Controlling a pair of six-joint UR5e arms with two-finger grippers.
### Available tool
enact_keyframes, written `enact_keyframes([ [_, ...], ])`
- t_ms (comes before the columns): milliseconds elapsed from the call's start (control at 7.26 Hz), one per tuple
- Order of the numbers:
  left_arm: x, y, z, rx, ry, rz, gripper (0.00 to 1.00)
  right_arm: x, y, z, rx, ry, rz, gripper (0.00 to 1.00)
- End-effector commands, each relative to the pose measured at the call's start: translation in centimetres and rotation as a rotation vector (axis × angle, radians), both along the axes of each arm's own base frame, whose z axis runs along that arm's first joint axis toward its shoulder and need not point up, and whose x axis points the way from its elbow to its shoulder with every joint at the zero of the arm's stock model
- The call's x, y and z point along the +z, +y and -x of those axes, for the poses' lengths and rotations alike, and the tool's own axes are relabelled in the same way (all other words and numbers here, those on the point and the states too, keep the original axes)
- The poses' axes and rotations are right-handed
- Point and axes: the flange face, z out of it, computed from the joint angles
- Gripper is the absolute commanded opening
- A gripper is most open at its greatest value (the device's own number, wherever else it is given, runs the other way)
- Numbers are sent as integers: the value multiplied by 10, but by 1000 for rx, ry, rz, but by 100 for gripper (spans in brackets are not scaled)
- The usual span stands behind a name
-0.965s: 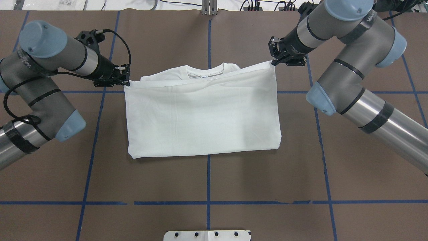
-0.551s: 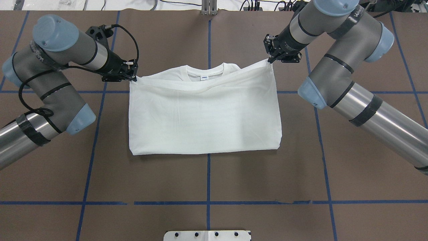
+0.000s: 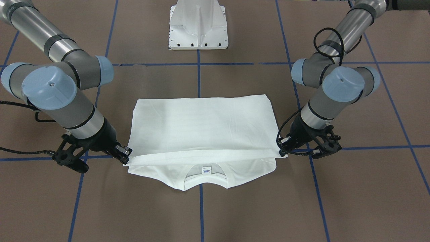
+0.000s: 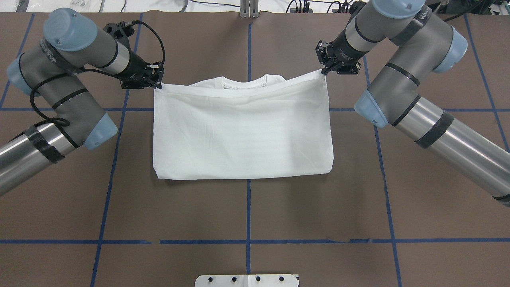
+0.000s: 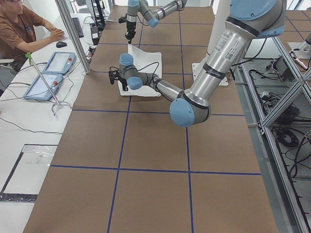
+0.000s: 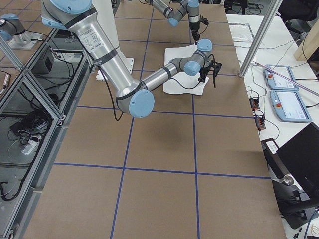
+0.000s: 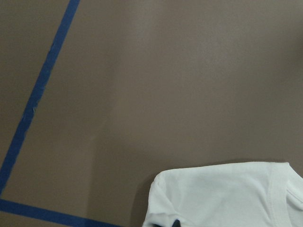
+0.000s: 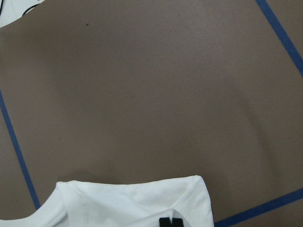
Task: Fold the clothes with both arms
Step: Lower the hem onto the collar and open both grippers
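We've pulled shirt (image 4: 243, 135) hem further over collar (image 4: 244, 81); both jaws pinching its corners, half-fold nearly ready to drop.

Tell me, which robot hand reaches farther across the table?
The right gripper, pinching a corner of the shirt. It sits farther from the robot than the left gripper, so the held edge slants.

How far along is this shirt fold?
Done: the shirt is a rectangle, sleeves hidden, its lower half doubled over toward the collar. In hand: the left gripper and right gripper each pinch a hem corner just short of the collar. Left: lay the hem down, release, probably fold again.
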Motion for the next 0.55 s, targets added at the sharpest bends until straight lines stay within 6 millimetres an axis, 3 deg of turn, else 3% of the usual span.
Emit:
enact_keyframes([
  [0, 8, -6, -4, -2, -1, 2, 0, 7, -1, 0, -4, 10, 0, 0],
  [413, 0, -7, -5, -2, 8, -4, 0, 2, 0, 5, -8, 7, -1, 0],
])
